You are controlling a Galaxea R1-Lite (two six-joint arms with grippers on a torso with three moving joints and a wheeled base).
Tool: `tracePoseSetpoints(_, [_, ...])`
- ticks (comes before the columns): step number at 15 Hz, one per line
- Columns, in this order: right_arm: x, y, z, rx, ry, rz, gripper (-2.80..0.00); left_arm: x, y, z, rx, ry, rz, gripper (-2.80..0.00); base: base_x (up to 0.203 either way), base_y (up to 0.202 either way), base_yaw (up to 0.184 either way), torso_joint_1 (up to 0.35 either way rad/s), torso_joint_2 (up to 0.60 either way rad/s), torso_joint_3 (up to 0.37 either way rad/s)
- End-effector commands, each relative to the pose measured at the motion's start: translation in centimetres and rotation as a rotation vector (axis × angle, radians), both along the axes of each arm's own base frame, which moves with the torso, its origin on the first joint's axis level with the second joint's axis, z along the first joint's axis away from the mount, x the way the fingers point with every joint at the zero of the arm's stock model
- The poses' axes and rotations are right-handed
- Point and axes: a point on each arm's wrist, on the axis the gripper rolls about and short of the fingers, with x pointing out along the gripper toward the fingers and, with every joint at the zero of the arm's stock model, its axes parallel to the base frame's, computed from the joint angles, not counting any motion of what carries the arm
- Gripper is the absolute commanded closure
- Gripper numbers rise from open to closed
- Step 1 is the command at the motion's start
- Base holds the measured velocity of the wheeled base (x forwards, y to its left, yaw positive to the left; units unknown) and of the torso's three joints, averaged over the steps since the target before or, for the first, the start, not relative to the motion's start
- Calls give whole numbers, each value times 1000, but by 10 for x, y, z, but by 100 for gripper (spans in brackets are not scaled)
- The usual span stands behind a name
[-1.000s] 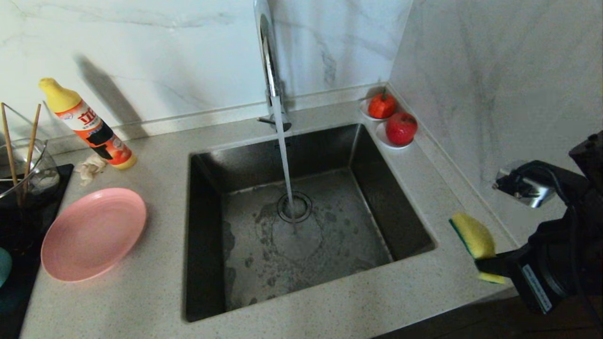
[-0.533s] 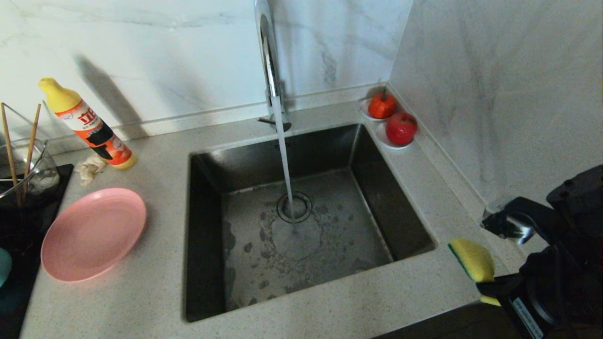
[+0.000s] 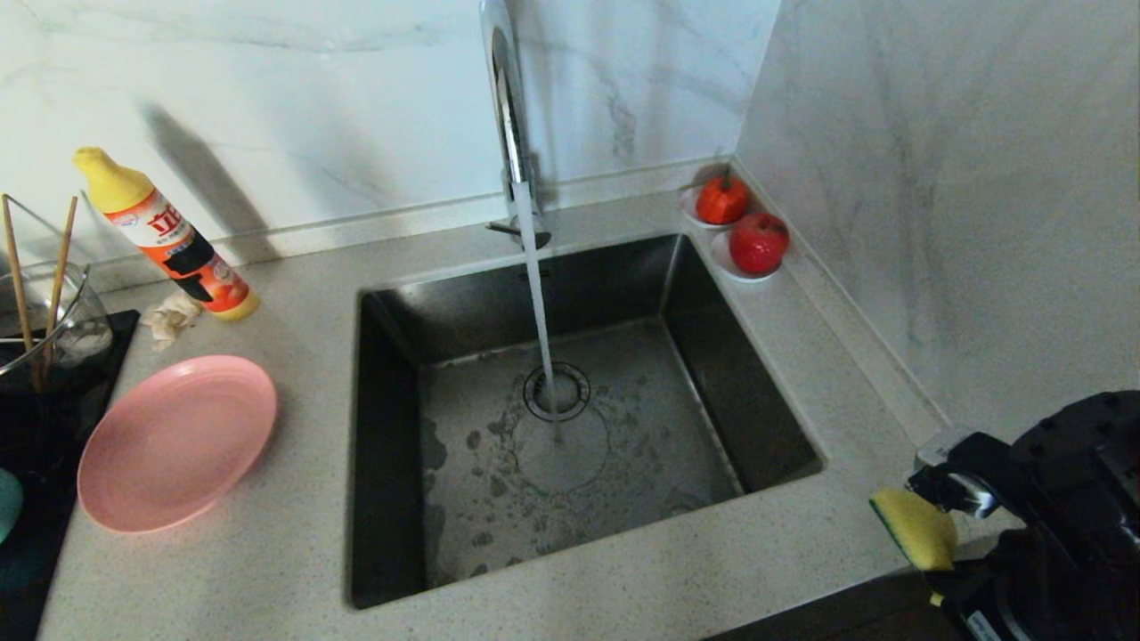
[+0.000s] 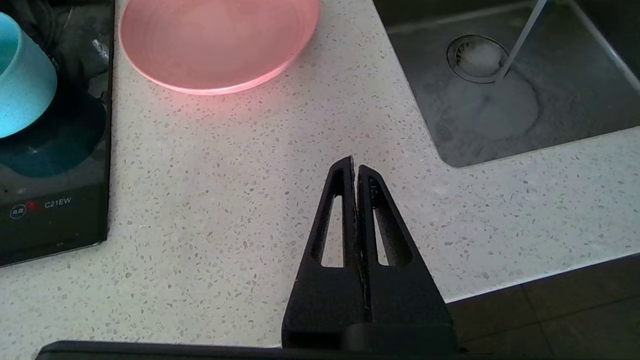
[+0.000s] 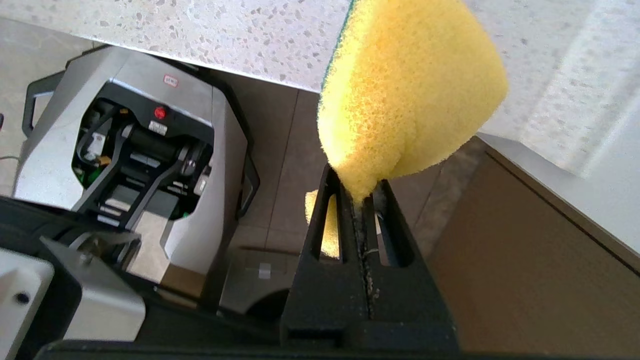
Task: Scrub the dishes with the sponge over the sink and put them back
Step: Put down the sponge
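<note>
My right gripper (image 5: 361,192) is shut on the yellow sponge (image 5: 407,95), pinching one end so the rest bulges past the fingertips. In the head view the sponge (image 3: 917,527) hangs low at the counter's front right corner, right of the sink (image 3: 712,329). The pink plate (image 3: 176,441) lies on the counter left of the sink. A sliver of the teal bowl (image 3: 7,503) shows at the far left, and the chopsticks (image 3: 18,285) stand in a glass container. My left gripper (image 4: 355,165) is shut and empty above the counter's front edge, short of the plate (image 4: 217,40) and bowl (image 4: 20,75).
Water runs from the chrome faucet (image 3: 508,116) onto the drain. A detergent bottle (image 3: 165,236) and a crumpled rag (image 3: 174,316) sit at the back left. A black cooktop (image 4: 50,220) holds the bowl. Two red fruits on saucers (image 3: 757,242) stand by the right marble wall.
My right arm has dropped and drawn back toward the front right corner of the counter, carrying the sponge lower and farther from the sink. The left gripper has stayed still.
</note>
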Motion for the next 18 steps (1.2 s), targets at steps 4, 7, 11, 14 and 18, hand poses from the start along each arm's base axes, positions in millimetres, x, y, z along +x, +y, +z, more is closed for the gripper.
tracePoseSetpoints(4, [14, 13, -31, -29, 35, 7, 0, 0, 0, 0, 1, 0, 1, 0, 0, 0, 0, 0, 0, 0])
tracePoseSetpoints(7, [26, 22, -43, -25, 28, 4, 0, 0, 0, 0, 1, 0, 1, 0, 0, 0, 0, 0, 0, 0])
tracePoseSetpoints(11, [35, 28, -52, -59, 36, -10, 0, 0, 0, 0, 1, 0, 1, 0, 0, 0, 0, 0, 0, 0])
tracePoseSetpoints(14, [43, 30, -57, -88, 14, -42, 0, 0, 0, 0, 1, 0, 1, 0, 0, 0, 0, 0, 0, 0])
tracePoseSetpoints(18, [47, 25, -58, -128, 3, -78, 0, 0, 0, 0, 1, 0, 1, 0, 0, 0, 0, 0, 0, 0])
